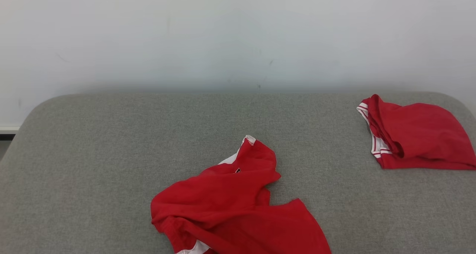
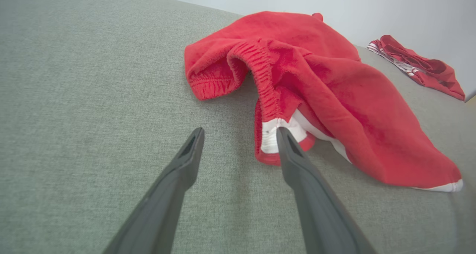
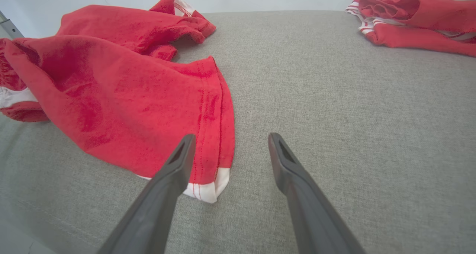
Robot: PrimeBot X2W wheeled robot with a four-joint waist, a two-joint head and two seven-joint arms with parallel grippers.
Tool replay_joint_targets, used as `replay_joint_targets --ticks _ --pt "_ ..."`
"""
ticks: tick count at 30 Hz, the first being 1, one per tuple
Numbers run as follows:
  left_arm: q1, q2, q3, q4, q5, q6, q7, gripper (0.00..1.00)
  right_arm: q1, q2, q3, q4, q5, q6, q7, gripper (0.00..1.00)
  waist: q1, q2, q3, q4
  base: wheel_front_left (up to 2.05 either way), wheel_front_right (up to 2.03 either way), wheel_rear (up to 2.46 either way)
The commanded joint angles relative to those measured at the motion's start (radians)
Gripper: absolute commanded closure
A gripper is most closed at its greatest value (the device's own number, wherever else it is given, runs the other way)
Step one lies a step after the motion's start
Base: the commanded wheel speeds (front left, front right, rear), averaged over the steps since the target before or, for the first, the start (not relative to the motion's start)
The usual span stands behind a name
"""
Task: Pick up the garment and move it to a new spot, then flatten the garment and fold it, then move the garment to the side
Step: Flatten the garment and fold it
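Flanking the garment (image 1: 230,198) at the near edge of the grey surface (image 1: 93,153), left pincer (image 2: 240,131) and right pincer (image 3: 232,135) stand apart.

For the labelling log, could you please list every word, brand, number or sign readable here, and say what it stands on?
No text can be read in any view.
A small dark emblem on the crumpled red garment: too small to read.
The second red garment: white stripes at the edge, no lettering visible.
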Motion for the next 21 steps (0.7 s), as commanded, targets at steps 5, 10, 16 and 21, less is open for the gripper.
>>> replay_joint_targets --ticks 5,10,16,21 --pt "-0.016 0.006 -0.010 0.017 0.012 0.002 -0.002 0.00 -0.005 -0.014 0.046 0.035 -0.001 -0.003 0.013 0.00 0.0001 0.0000 0.009 -0.010 0.00 0.00 0.00" --pt "-0.047 0.013 -0.030 0.045 0.002 0.002 -0.002 0.00 -0.032 -0.022 0.076 0.084 -0.024 -0.003 0.015 0.00 0.0001 0.0000 0.015 -0.011 0.00 0.00 0.00" --pt "-0.080 0.022 -0.061 0.077 -0.006 0.002 -0.002 0.00 -0.063 -0.019 0.112 0.134 -0.041 -0.003 0.010 0.00 0.0001 0.0000 0.019 -0.009 0.00 0.00 0.00" --pt "-0.100 0.029 -0.093 0.104 -0.016 0.002 -0.002 0.00 -0.089 -0.011 0.131 0.173 -0.042 -0.003 0.008 0.00 0.0001 0.0000 0.022 -0.004 0.00 0.00 0.00"
